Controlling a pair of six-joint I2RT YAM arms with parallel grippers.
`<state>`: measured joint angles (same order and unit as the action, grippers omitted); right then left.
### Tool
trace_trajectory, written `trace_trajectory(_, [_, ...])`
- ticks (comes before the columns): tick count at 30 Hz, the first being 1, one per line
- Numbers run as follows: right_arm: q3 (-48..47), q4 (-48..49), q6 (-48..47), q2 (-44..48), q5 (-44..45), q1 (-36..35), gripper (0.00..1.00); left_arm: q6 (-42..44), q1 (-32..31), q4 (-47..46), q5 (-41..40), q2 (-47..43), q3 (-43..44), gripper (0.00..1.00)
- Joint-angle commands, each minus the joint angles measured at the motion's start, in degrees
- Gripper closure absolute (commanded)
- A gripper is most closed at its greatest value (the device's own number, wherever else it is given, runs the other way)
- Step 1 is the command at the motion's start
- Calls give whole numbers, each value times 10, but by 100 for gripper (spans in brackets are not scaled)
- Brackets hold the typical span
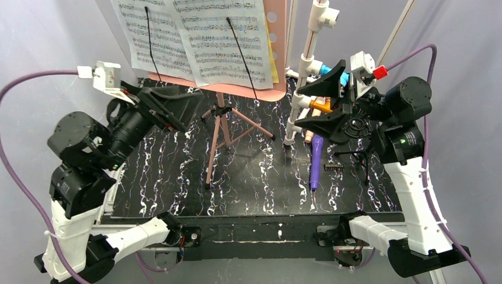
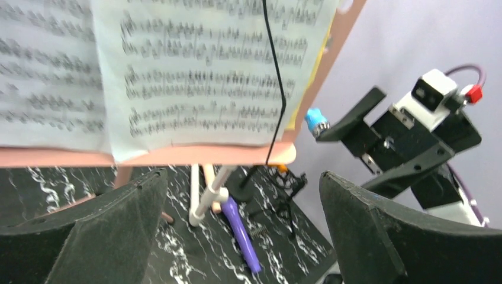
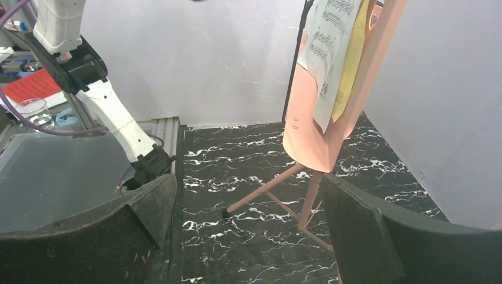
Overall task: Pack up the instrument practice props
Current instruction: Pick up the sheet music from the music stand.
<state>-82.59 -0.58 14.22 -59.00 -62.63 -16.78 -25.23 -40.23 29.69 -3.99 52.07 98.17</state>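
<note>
Padded black fingers (image 2: 100, 236) of the left gripper (image 1: 177, 109) stand spread wide, clasping nothing. The right gripper (image 1: 324, 97) is likewise released, its wedge-shaped fingers overlapping the white pipe frame (image 1: 308, 59) from above. The pink perforated holder (image 1: 281, 59) stands upright on thin folding legs (image 1: 218, 136) at the back of the black marbled table (image 1: 166, 177). Two wire arms pin the printed pages (image 1: 219, 35) to it, and its top is cut off. A slim purple microphone (image 1: 315, 163) lies to its right. The beige microphone (image 1: 309, 135) is mostly hidden, and the wiry black tripods (image 1: 358, 155) blur into the tabletop.
</note>
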Motion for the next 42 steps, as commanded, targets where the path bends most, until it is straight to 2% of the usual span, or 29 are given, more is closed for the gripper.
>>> trace_trajectory(1, [0,52,47,0,11,-5,0,46,3,65,-77,58,82,0])
trace_trajectory(4, [8,51,46,2,11,-6,0,77,11,81,-90,87,112,0])
trace_trajectory(9, [18,43,35,6,12,-6,0,67,72,71,-22,124,134,0])
trace_trajectory(12, [21,30,28,11,11,-6,0,46,120,39,52,119,100,0])
trace_trajectory(14, [19,1,7,17,9,-6,0,45,129,11,94,99,64,0])
trace_trajectory(16, [22,-33,-17,24,9,-6,0,46,137,4,96,76,35,0])
trace_trajectory(20, [41,-38,-25,33,6,-6,0,40,171,1,98,54,-7,0])
trace_trajectory(26, [48,-56,-43,36,6,-6,0,42,220,15,143,72,-3,0])
trace_trajectory(31, [53,-100,-86,42,6,-6,0,-20,305,-23,229,75,-21,0])
trace_trajectory(35, [61,-101,-96,45,7,-6,0,-100,361,-97,312,88,-45,0])
trace_trajectory(42, [68,-103,-100,54,9,-6,0,-144,381,-148,352,110,-33,5])
